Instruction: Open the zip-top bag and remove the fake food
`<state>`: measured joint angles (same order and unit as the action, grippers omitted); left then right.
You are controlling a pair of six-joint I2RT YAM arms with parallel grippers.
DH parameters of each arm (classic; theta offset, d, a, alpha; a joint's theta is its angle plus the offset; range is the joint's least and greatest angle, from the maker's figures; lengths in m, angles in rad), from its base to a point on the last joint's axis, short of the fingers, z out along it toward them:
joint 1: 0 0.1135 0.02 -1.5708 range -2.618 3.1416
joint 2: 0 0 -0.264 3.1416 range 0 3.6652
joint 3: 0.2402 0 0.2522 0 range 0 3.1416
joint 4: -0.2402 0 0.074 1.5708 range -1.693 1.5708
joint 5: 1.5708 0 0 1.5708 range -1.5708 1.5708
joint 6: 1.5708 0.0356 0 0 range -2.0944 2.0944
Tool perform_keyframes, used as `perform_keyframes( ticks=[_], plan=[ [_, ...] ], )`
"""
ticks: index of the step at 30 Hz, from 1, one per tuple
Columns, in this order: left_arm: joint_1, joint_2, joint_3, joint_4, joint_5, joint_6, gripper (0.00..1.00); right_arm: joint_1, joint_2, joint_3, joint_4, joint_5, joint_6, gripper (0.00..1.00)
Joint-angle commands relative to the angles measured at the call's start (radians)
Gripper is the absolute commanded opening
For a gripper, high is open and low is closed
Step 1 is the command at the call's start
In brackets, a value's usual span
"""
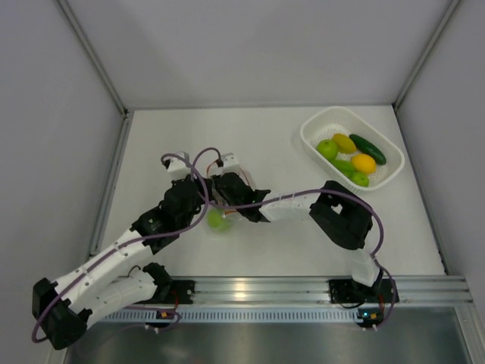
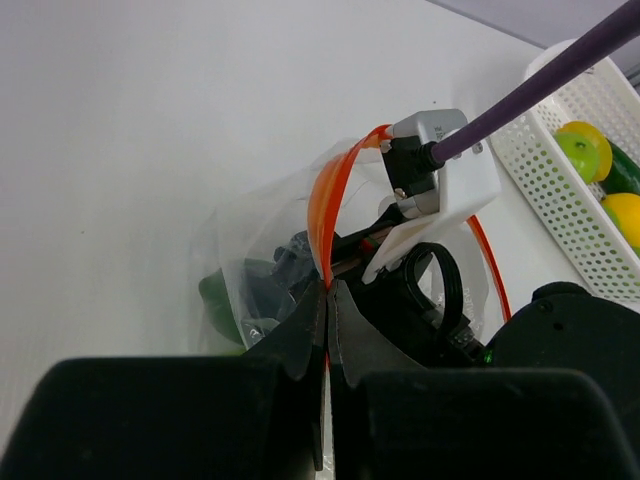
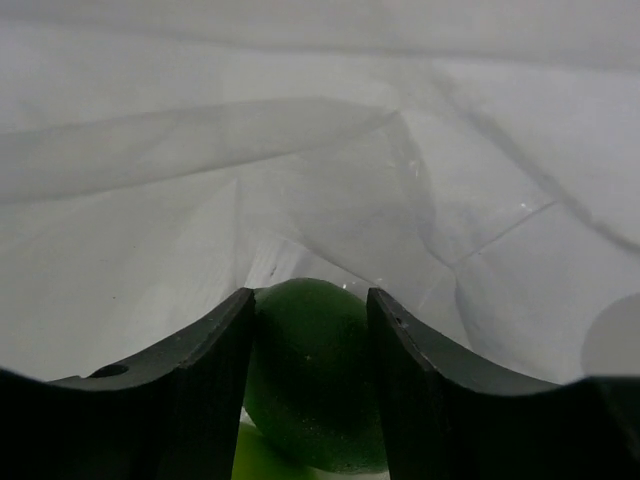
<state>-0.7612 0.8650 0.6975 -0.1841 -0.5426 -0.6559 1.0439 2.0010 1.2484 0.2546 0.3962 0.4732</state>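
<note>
Left wrist view: bag [image 2: 250,240] bottom hidden behind left claw [image 2: 327,290]; basket [image 2: 580,190] cut off at 3 o'clock.
Right wrist view: green fruit [image 3: 310,380] cut off at 6 o'clock, flanks behind right claw [image 3: 310,295] fingers. Gripped or merely straddled, cannot tell.
Top view: bag mostly under both wrists.

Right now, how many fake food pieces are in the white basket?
6: a light-green round one at left, a yellow one behind it, the dark-green cucumber at right, an orange-yellow one, two small light-green ones nearest. Others may hide underneath.
</note>
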Motion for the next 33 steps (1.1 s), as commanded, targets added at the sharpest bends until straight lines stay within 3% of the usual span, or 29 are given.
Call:
perform_keyframes(
  ticks=[1, 7, 14, 19, 24, 27, 33],
  plan=[
    [0.037, -0.037, -0.023, 0.008, 0.073, 0.004, 0.00, -0.012, 0.041, 0.054, -0.029, -0.063, -0.090, 0.51],
    [0.089, -0.063, -0.024, -0.017, 0.109, 0.018, 0.00, -0.015, 0.073, 0.072, -0.090, -0.114, -0.093, 0.74],
    [0.099, -0.061, -0.027, -0.020, 0.104, 0.024, 0.00, -0.015, 0.039, 0.003, -0.077, -0.129, -0.081, 0.82],
    [0.099, -0.049, -0.023, -0.020, 0.112, 0.021, 0.00, -0.016, 0.059, 0.011, -0.097, -0.120, -0.074, 0.81],
    [0.099, -0.049, -0.016, -0.020, 0.112, 0.030, 0.00, -0.013, -0.001, -0.035, -0.064, -0.114, -0.061, 0.60],
    [0.099, -0.046, -0.004, -0.020, 0.116, 0.038, 0.00, -0.009, -0.053, -0.046, -0.074, -0.102, -0.064, 0.55],
    [0.100, -0.044, 0.008, -0.021, 0.128, 0.052, 0.00, 0.005, -0.169, -0.056, -0.112, -0.083, -0.082, 0.53]
  ],
)
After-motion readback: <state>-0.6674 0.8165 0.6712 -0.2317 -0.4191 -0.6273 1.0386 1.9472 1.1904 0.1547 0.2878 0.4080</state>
